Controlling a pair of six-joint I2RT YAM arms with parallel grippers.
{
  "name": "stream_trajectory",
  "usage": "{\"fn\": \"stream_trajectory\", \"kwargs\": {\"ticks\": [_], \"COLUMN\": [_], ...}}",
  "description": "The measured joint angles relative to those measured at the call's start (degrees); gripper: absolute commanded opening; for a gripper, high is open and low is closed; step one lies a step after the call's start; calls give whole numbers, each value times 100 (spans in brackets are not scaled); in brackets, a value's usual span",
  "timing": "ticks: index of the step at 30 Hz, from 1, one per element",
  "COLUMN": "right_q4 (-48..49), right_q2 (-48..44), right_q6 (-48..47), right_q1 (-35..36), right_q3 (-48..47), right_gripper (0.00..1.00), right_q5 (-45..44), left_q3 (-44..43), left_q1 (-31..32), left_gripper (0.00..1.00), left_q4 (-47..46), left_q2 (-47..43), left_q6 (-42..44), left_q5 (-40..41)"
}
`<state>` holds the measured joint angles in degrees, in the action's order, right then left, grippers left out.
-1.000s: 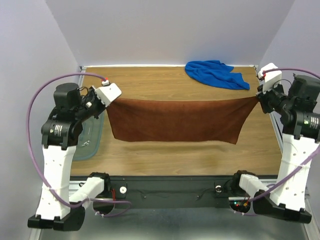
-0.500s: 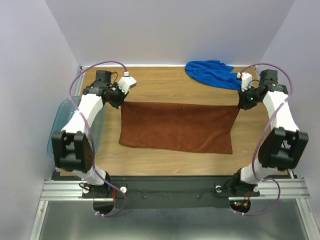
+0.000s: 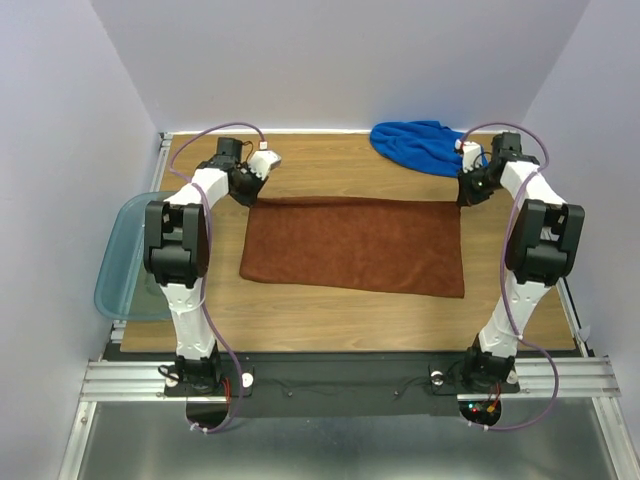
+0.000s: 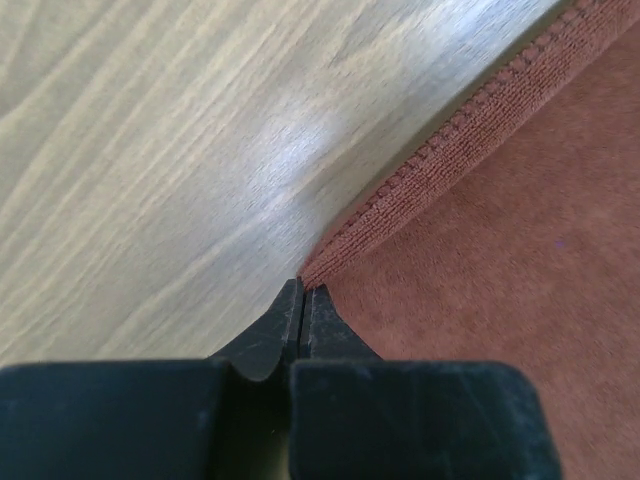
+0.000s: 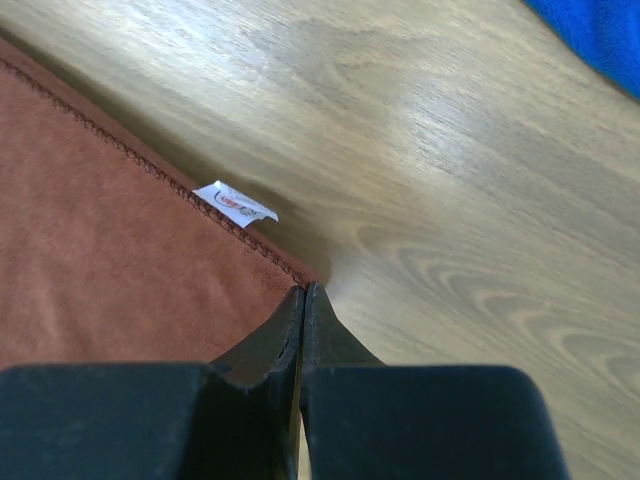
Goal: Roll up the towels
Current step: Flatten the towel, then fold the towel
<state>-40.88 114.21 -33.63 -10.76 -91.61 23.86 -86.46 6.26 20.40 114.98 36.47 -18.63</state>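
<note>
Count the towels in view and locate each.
2. The rust-brown towel lies spread flat at the centre of the table; the blue towel is bunched at its far right edge. No others show.

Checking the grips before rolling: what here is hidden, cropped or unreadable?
- Left wrist: how much brown towel corner the left gripper pinches; its fingers cover it.
- Right wrist: same for the right gripper; the white tag print is too small.
- Right wrist: blue towel cut off by the frame edge.
- Top: teal bin partly behind the left arm.
</note>
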Motion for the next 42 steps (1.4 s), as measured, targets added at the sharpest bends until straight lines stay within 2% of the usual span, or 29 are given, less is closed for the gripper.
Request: {"fn": "stream_trajectory", "kwargs": {"ticks": [9,13,30,42], "right_q4": [83,122,-20,-874], "right_q2": [120,-184,-1233,-2197], "right_q6": [46,28,-573,-1165], "right_q1": [4,15,37,39], "right_q3": [-22,269,1572,1888], "right_gripper": [1,1,1,1], "right_q5": [-4,-2,-162,-199], "left_q3": [9,149,1154,2052], "left_q1": [-4,-37,-70,-70], "left_gripper": [0,0,0,0], "left_q4": [-170,-175,166,802], "left_q2": [79,-57,-1200,-2264], "left_q6": [-7,55,772,1373], "left_q5": [129,129,195,214]}}
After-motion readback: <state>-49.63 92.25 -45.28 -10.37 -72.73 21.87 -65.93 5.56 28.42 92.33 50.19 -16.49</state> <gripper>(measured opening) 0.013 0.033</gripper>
